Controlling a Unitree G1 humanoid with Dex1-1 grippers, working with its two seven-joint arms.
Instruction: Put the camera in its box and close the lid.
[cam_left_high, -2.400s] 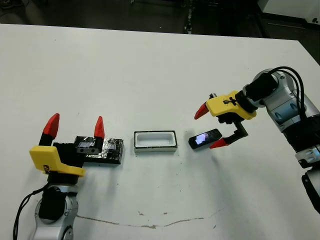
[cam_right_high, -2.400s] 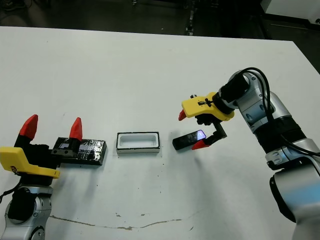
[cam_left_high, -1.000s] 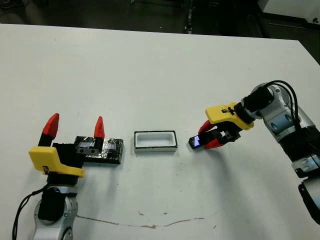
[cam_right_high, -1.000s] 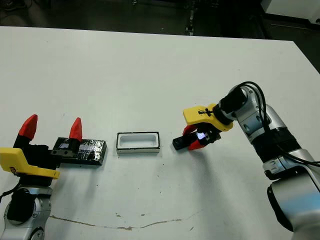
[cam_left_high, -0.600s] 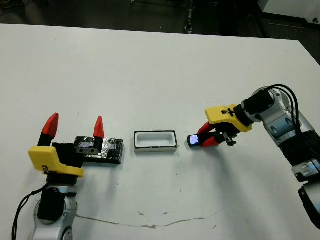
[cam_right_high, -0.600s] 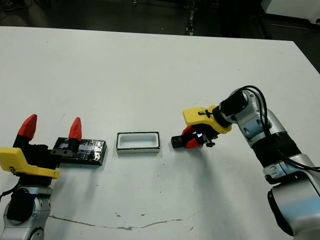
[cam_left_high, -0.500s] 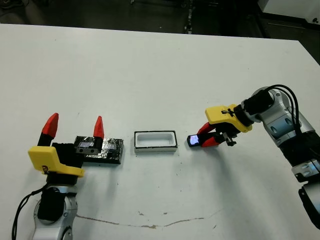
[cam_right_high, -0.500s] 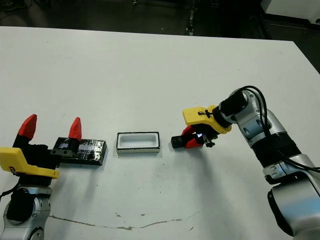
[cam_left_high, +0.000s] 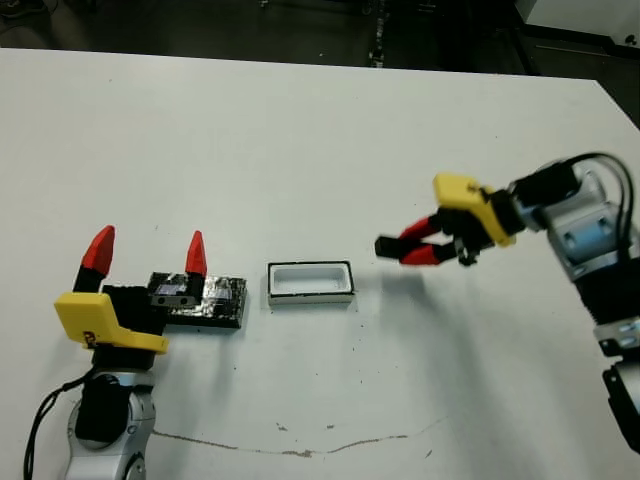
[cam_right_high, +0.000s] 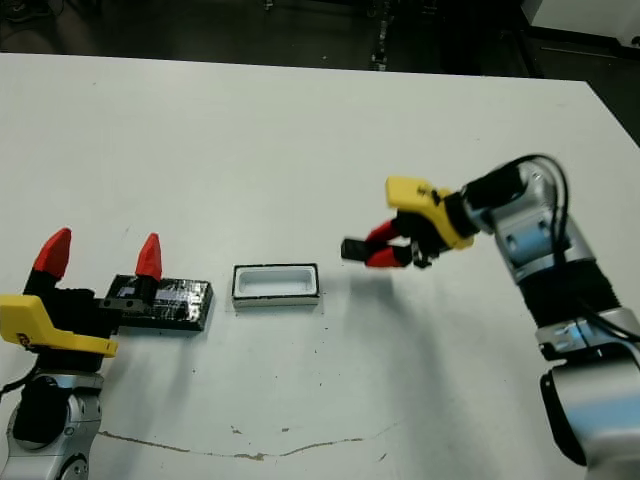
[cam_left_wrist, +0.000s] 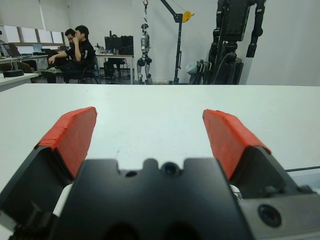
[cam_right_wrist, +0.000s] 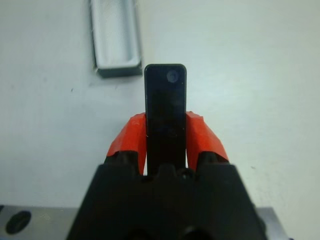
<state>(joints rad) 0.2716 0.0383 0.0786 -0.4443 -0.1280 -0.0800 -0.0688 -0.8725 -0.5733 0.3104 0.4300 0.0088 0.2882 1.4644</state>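
White worktop (cam_left_high: 300, 130) fills most of what I see, with a dark floor past its far edge. Faint scuff marks (cam_left_high: 300, 445) run along the near part.

My left claw (cam_left_high: 146, 257) sits low at my left with its two red fingers spread wide apart and pointing up. Its right finger crosses the lid (cam_left_high: 212, 300), so I see shiny, crinkly parts lying flat on both sides of that finger. Two people (cam_left_wrist: 75, 47) sit at desks far off in the left wrist view, too small to make out.

My right arm reaches in from the right, held up off the worktop. My right claw (cam_left_high: 418, 241) pinches the camera (cam_right_wrist: 165, 107) between its red fingers (cam_right_wrist: 127, 136), and only the front end sticks out. I cannot see its screen.

The box (cam_left_high: 310, 282) lies open between my claws, just beside the lid, and the camera hangs a little to its right.
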